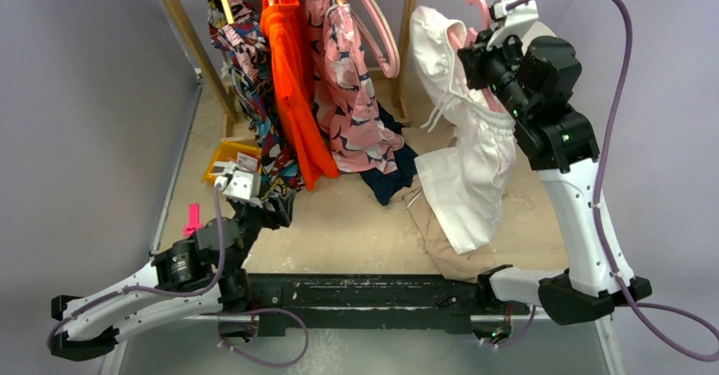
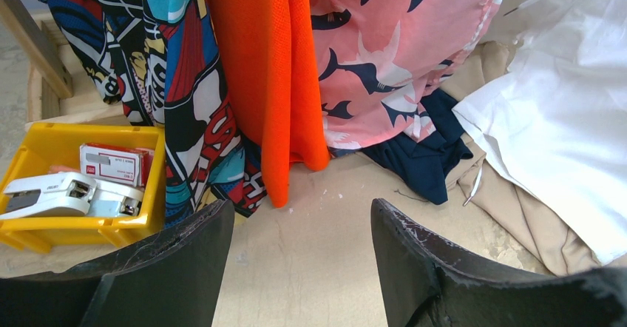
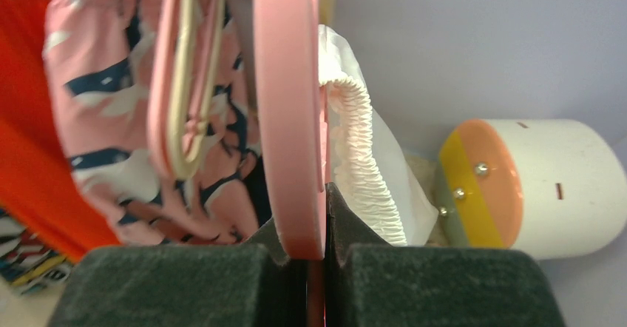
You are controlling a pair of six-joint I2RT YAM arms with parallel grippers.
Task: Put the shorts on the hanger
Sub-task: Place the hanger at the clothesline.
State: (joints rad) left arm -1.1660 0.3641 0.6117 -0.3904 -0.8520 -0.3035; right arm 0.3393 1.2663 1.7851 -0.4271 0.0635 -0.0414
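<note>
My right gripper (image 1: 475,54) is raised at the back right and shut on the pink hanger (image 1: 476,2), whose loop hook sticks up above it. In the right wrist view the hanger's arm (image 3: 288,120) is pinched between the fingers of my right gripper (image 3: 310,223). The white shorts (image 1: 466,167) hang from the hanger, with the gathered waistband (image 3: 358,149) beside the hanger arm and the legs reaching down to the table. My left gripper (image 1: 273,212) is low at the left, open and empty (image 2: 299,212), well apart from the shorts (image 2: 569,120).
A wooden rack (image 1: 182,31) at the back holds a comic-print garment (image 1: 250,69), an orange one (image 1: 292,78), a pink patterned one (image 1: 348,95) and an empty pink hanger (image 1: 383,40). A yellow bin (image 2: 44,149), a navy garment (image 2: 425,157) and a tan garment (image 1: 449,256) lie on the table.
</note>
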